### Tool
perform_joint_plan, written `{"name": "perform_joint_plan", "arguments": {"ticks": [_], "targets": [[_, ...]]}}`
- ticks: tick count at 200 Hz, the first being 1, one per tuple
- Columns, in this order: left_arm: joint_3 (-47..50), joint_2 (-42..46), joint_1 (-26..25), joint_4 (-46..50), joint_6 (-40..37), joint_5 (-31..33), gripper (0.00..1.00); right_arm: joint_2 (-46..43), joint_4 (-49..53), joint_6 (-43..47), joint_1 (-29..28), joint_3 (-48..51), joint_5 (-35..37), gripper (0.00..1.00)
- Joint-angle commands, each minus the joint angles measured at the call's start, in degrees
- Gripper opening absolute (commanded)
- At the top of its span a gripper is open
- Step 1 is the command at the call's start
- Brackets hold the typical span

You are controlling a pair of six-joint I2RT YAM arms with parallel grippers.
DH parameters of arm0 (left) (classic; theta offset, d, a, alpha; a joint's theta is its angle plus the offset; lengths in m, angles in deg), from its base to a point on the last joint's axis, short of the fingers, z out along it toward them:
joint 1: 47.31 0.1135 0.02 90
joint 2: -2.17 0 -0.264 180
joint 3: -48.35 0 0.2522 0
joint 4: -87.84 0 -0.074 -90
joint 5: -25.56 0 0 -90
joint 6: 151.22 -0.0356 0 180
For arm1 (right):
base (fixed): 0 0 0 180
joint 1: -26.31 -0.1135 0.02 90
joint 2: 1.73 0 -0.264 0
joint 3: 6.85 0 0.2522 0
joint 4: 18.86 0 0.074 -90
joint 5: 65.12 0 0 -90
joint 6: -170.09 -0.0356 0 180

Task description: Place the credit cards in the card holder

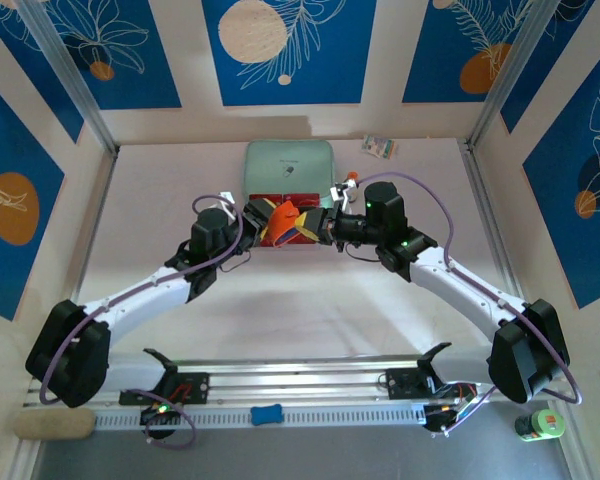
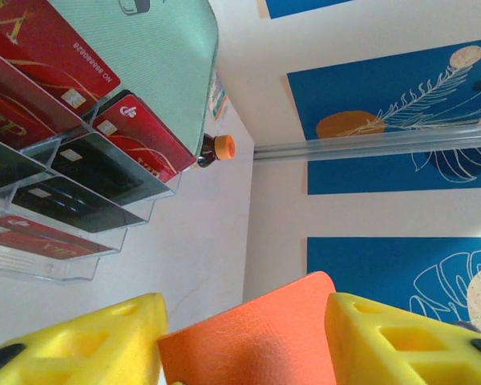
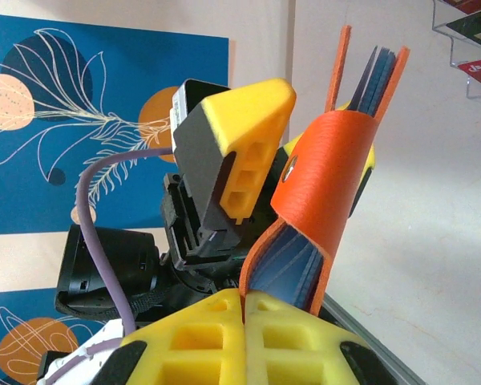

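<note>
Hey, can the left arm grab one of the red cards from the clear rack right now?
Probably not yet. The left gripper is closing on the orange card holder, so it is occupied. The credit cards in the clear rack lie close ahead, with nothing between.

Red credit card (image 2: 60, 52) reads "NO 8888…"; another red card (image 2: 12, 120) "VIP".

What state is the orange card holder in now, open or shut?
Partly open. In the right wrist view the card holder splays at its top: one orange flap stands apart from the dark inner pockets.
</note>
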State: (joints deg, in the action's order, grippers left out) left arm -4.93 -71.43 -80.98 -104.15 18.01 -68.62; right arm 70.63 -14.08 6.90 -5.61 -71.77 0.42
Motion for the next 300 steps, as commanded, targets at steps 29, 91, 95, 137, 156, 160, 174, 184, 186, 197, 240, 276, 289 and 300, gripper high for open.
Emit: {"name": "perform_joint_plan", "arguments": {"ticks": [29,91,95,137,156,160,174,184,186,197,240,276,289,300], "targets": [[0.42,-0.22,-0.43,-5.67,-0.13,0.06,0.47,0.60,-1.02,-0.68,-0.55,1.33,-0.75,0.00],[0.24,-0.41,-0.78,-7.34,-0.21,-0.14,0.55,0.84,-1.33,-0.90,-0.52,2.62,-0.24,0.00],[0.32,-0.40,-0.78,-7.45,-0.15,-0.12,0.54,0.84,-1.32,-0.90,-0.51,2.62,-0.23,0.00],[0.86,-0.54,-0.87,-9.65,0.06,0.41,0.40,1.09,-1.70,-1.07,-0.50,3.14,-0.10,0.00],[0.85,-0.45,-0.96,-9.81,0.10,0.49,0.40,1.09,-1.71,-1.08,-0.47,3.34,0.07,0.00],[0.86,-0.40,-0.96,-9.73,0.07,0.49,0.40,1.12,-1.67,-1.08,-0.43,3.34,0.12,0.00],[0.94,-0.31,-0.96,-9.66,-0.02,0.65,0.35,1.09,-1.66,-1.03,-0.42,3.43,0.12,0.00],[1.09,-0.25,-0.96,-9.73,-0.29,0.67,0.28,1.10,-1.52,-0.91,-0.30,3.52,0.12,0.00],[1.11,-0.30,-0.96,-9.75,-0.36,0.67,0.27,1.09,-1.45,-0.86,-0.26,3.52,0.12,0.00],[1.33,-0.21,-0.96,-9.54,-0.70,0.76,0.19,1.01,-0.44,-0.13,0.09,3.39,-0.04,0.00],[2.42,1.20,-0.96,-5.27,-5.43,0.70,0.00,-3.37,19.84,13.46,4.46,-0.16,4.58,0.39],[0.56,2.05,-0.96,1.93,-12.49,-0.10,0.00,-1.54,35.40,27.02,3.12,-9.46,12.34,0.52],[0.29,1.79,-0.96,2.38,-13.00,-0.34,0.00,0.69,37.52,29.59,1.59,-12.44,14.58,0.54],[0.20,1.55,-0.96,2.30,-12.99,-0.54,0.00,2.87,38.80,31.14,0.07,-14.99,16.43,0.55]]}}
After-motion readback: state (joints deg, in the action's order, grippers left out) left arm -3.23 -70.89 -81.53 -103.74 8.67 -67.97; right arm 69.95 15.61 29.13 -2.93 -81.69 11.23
